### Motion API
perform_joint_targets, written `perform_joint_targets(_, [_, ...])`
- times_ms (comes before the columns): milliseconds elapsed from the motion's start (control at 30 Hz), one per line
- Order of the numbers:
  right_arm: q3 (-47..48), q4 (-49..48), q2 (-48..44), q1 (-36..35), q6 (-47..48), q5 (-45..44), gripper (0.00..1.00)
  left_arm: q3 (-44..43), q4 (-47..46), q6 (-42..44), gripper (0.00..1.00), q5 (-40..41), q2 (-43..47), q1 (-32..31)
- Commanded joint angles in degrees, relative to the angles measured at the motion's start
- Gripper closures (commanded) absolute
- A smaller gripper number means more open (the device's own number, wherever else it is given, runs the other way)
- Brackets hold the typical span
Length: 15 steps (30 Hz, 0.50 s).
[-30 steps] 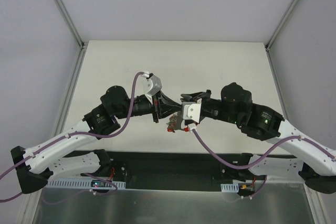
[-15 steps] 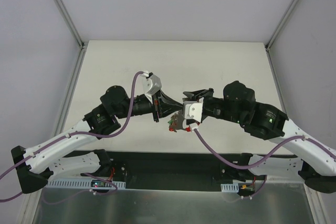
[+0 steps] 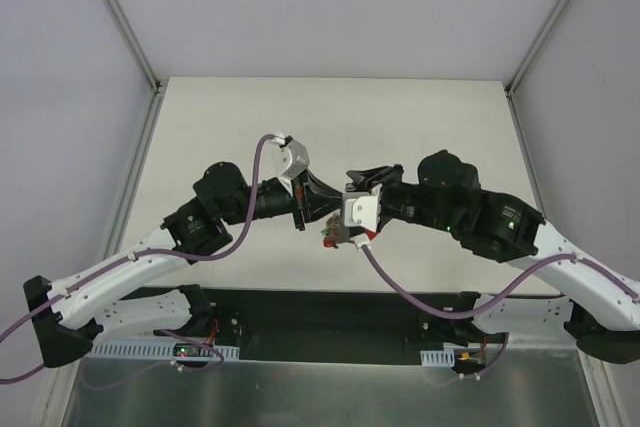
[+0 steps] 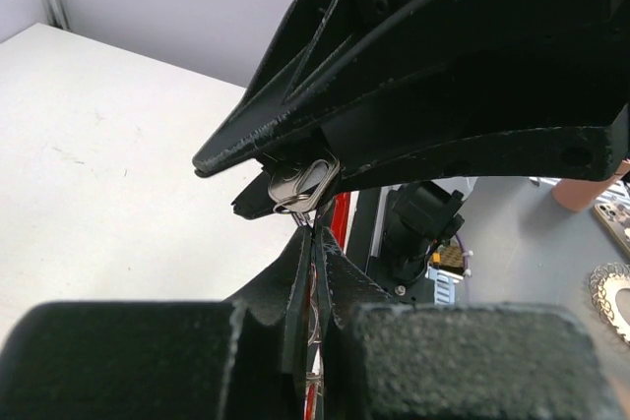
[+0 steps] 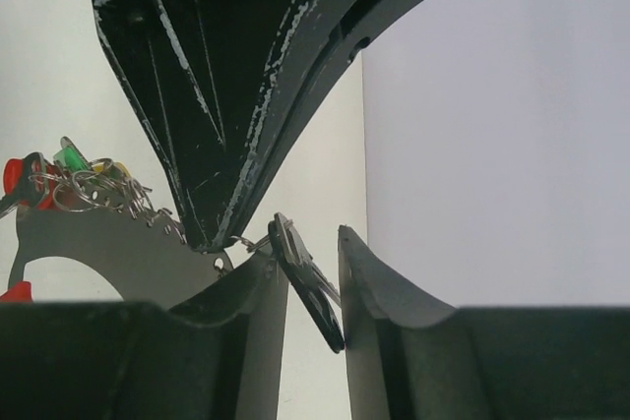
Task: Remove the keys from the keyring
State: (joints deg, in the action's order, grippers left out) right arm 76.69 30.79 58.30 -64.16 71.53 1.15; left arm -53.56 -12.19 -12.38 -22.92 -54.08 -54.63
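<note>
Above pale table, tip to tip at centre: L gripper clenched tight on thin silvery keyring; R gripper parted, w/ dark flat key slanting loose betw. its fingers. Hanging just beside L tip, off the table: keys, red, green, yellow heads.

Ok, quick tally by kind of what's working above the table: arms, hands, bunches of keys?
arms: 2, left arm and right arm
hands: 2, left hand and right hand
bunch of keys: 1
total: 5
</note>
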Motion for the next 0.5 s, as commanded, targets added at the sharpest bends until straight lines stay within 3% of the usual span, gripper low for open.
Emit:
perform_joint_targets(0, [4.1, -0.1, 0.3, -0.6, 1.9, -2.7, 0.69, -1.9, -6.0, 1.1, 1.00, 0.9, 0.0, 0.8])
perform_joint_targets(300, [6.6, 1.0, 2.0, -0.7, 3.6, -4.3, 0.64, -0.8, -7.4, 0.8, 1.00, 1.2, 0.3, 1.2])
perform_joint_targets(400, [6.5, 1.7, 2.3, -0.8, 4.1, -4.0, 0.76, -0.7, -7.7, 0.9, 1.00, 1.2, 0.2, 1.3])
perform_joint_targets(467, [6.9, 2.9, 2.4, -0.8, 5.4, -4.0, 0.75, -0.6, -7.9, 0.9, 1.00, 1.0, 0.0, 1.4])
